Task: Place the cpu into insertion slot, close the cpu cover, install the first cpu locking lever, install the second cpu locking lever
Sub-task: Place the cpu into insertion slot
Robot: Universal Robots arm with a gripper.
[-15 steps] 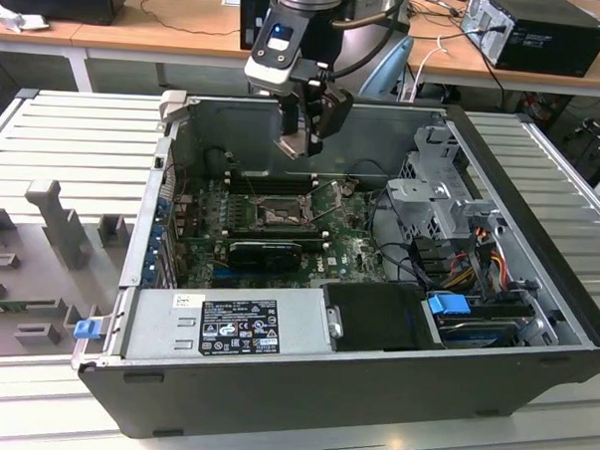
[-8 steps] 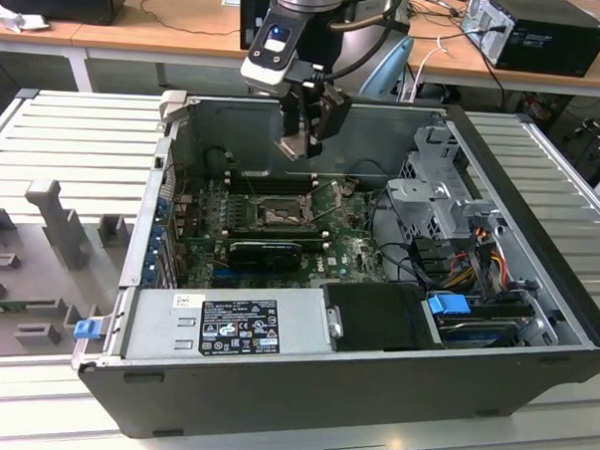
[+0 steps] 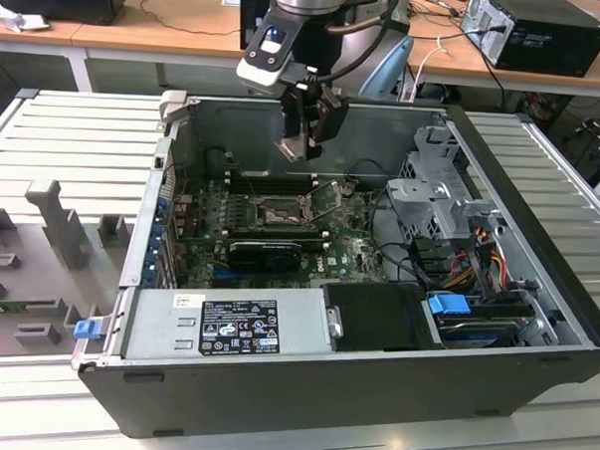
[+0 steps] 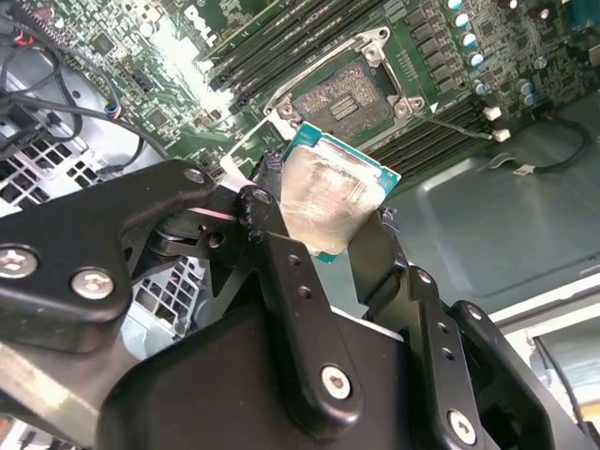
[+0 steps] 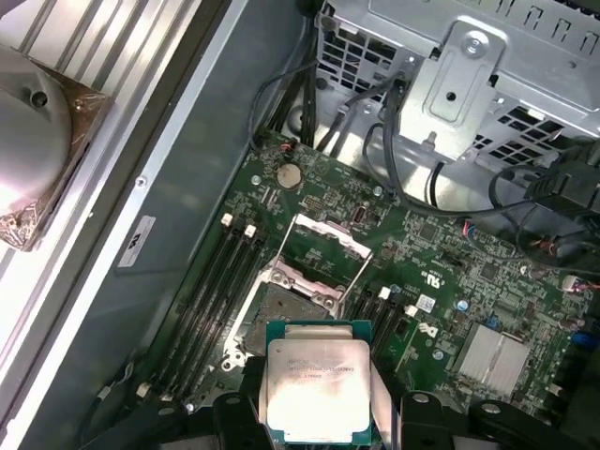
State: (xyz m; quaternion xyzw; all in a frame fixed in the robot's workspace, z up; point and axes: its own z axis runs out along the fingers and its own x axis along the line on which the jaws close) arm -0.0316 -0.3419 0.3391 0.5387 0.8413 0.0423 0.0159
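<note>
An open dark metal computer case [image 3: 373, 388] lay on a ribbed grey counter [image 3: 75, 135], holding a green motherboard [image 5: 469, 272]. The black tool [image 4: 323, 234] hung above, clamped on the flat square cpu [image 4: 328, 192], its silver top showing. Below, the dark square insertion slot [image 5: 281, 314] sat uncovered, with the thin metal cpu cover [image 5: 328, 229] standing open.
</note>
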